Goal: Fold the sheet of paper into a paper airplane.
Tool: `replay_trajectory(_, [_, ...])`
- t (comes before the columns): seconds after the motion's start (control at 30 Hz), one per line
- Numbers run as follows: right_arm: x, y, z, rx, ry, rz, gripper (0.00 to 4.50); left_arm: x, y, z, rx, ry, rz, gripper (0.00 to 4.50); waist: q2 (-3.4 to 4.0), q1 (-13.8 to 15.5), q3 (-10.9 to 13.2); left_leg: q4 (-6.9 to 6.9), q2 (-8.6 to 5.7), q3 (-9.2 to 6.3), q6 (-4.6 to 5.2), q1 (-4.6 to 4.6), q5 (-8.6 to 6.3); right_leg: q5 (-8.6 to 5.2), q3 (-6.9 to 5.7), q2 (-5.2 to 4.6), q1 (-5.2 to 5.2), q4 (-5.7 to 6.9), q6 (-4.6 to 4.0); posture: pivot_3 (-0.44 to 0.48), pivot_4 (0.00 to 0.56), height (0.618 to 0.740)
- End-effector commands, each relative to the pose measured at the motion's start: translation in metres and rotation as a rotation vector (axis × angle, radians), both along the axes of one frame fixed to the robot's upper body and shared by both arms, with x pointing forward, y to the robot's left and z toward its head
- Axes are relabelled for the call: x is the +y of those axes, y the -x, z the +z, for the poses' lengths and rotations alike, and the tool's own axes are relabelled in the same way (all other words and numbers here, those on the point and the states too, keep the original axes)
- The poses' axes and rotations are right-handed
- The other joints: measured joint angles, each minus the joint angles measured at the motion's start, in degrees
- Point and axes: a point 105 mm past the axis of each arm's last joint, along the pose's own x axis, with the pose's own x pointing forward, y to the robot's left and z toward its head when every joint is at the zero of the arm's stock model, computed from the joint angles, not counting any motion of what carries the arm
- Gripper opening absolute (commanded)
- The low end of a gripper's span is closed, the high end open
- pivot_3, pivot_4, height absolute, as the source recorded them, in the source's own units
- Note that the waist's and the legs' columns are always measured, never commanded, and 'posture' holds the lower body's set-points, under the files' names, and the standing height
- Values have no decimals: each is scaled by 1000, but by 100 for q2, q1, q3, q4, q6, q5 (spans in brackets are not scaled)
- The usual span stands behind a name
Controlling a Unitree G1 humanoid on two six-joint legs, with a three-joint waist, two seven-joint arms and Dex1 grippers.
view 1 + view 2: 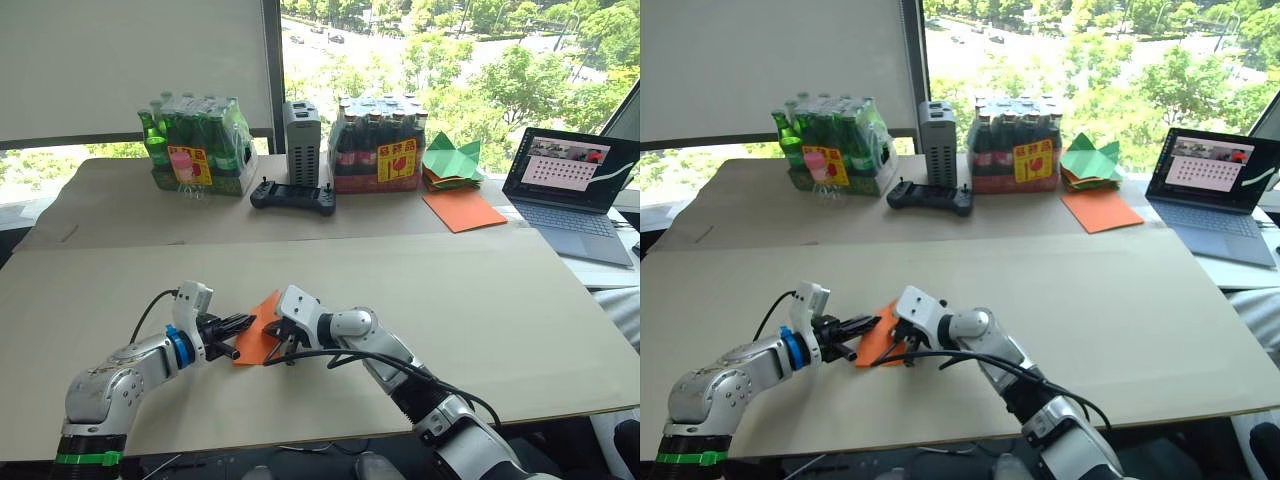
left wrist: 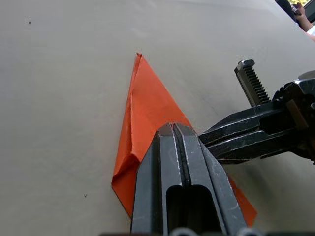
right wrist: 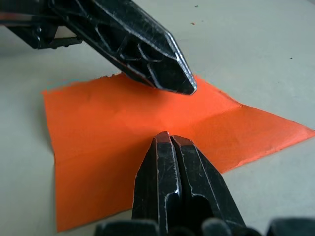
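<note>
- Because both grippers meet over the sheet of paper [image 1: 262,335] at the near edge of the cardboard-covered table [image 1: 480,300], you can treat this as a pressing step: the left gripper [image 1: 243,322] and the right gripper [image 1: 281,338] each have their fingers closed together, tips down on the orange surface, holding nothing between them.
- As the left wrist view shows, the paper is already folded to a point with a layered edge along one side, so you are probably flattening a crease; the task looks partway done.
- Farther back, you have a black handheld controller [image 1: 292,196] in front of a grey box [image 1: 302,143].
- On either side stand two shrink-wrapped packs: green bottles [image 1: 196,146] on the left, dark bottles [image 1: 379,142] on the right.
- To the right of the dark bottles lie green paper shapes [image 1: 452,160] on a stack, a smooth orange sheet [image 1: 464,210], and an open laptop [image 1: 574,192].
</note>
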Motion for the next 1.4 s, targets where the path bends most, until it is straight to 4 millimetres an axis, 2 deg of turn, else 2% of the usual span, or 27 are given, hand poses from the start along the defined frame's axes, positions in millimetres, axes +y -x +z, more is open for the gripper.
replay_trajectory(0.03, [-2,-1,-1,-3,2,-15,0,7,-5,1,-41,-47,11,13,0,-3,0,0,0,0,0,0,0,0,0,0,-1,0,0,0,150,740])
replay_trajectory(0.2, [-2,0,-1,-4,0,-17,0,8,-13,-3,-41,-51,34,13,0,6,0,0,-1,0,0,-1,0,0,0,-1,1,-2,0,0,150,740])
replay_trajectory(0.4, [-4,0,3,-14,-2,-18,0,-1,-9,-14,-15,-53,8,13,0,6,0,0,-2,0,0,-1,0,0,0,-2,1,-1,0,0,150,740])
replay_trajectory(0.7, [-8,0,47,-19,-124,1,0,-6,-3,-24,14,-58,-16,13,0,17,0,0,-5,0,0,-2,0,0,0,-6,1,-2,1,0,150,740])
replay_trajectory(0.83, [-13,-1,37,-43,-67,5,0,-6,-3,-25,17,-60,-19,13,0,17,0,0,-6,0,0,-2,0,0,-1,-6,3,-4,1,0,150,740])
replay_trajectory(1.2, [-6,-1,20,-22,-36,-14,0,-2,-3,-21,10,-64,-12,13,0,14,0,0,-5,1,0,-2,0,0,-1,-6,1,-3,1,0,150,740])
replay_trajectory(1.4, [-9,-14,12,-33,-8,-78,0,-1,-2,-19,6,-63,-14,13,0,10,0,0,-5,1,0,-3,0,0,-1,-6,1,-3,1,0,150,740])
